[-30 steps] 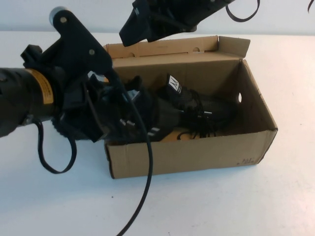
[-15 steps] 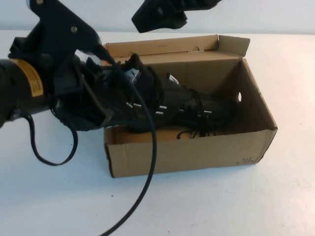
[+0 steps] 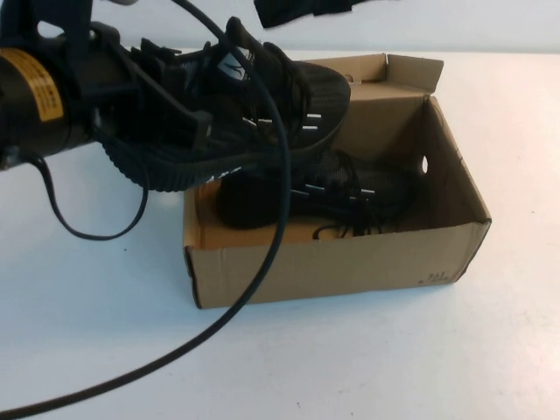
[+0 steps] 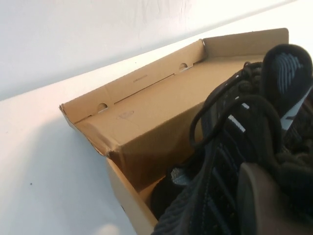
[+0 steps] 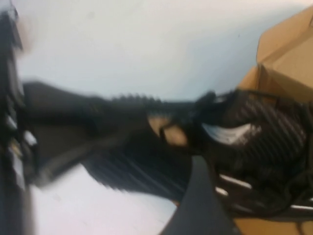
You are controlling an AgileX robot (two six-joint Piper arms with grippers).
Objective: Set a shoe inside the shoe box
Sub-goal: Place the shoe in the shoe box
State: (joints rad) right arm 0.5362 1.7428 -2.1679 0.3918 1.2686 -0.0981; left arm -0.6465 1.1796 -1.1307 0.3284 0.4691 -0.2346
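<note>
A brown cardboard shoe box (image 3: 332, 262) sits on a white table (image 3: 367, 367). Its top is open and its flap lid (image 3: 385, 70) is folded back at the far side. One end wall has a small round hole (image 3: 424, 164). Inside the box lies a black shoe (image 3: 350, 188), flat on the bottom, with its laces loose near the front wall. A second black shoe, the lifted shoe (image 3: 262, 105), is up in the air over the left end of the box, above the rim. It has short white dashes on its side, and its toe points toward the far right corner of the box. The left gripper (image 3: 179, 122) holds this shoe at its heel end, with its fingers squeezed shut on it. The left arm (image 3: 44, 96) comes in from the left side, and a black cable (image 3: 262, 280) hangs from it in a loop down across the front of the box. In the left wrist view the lifted shoe (image 4: 254, 147) fills the near corner, with the box (image 4: 146, 127) below it and the other shoe (image 4: 171, 191) peeking out at the bottom of the box. The right gripper (image 3: 302, 9) is up high behind the box, mostly cut off at the edge of the high view. I cannot tell if its fingers are apart or together. It is not touching either shoe or the box.
</note>
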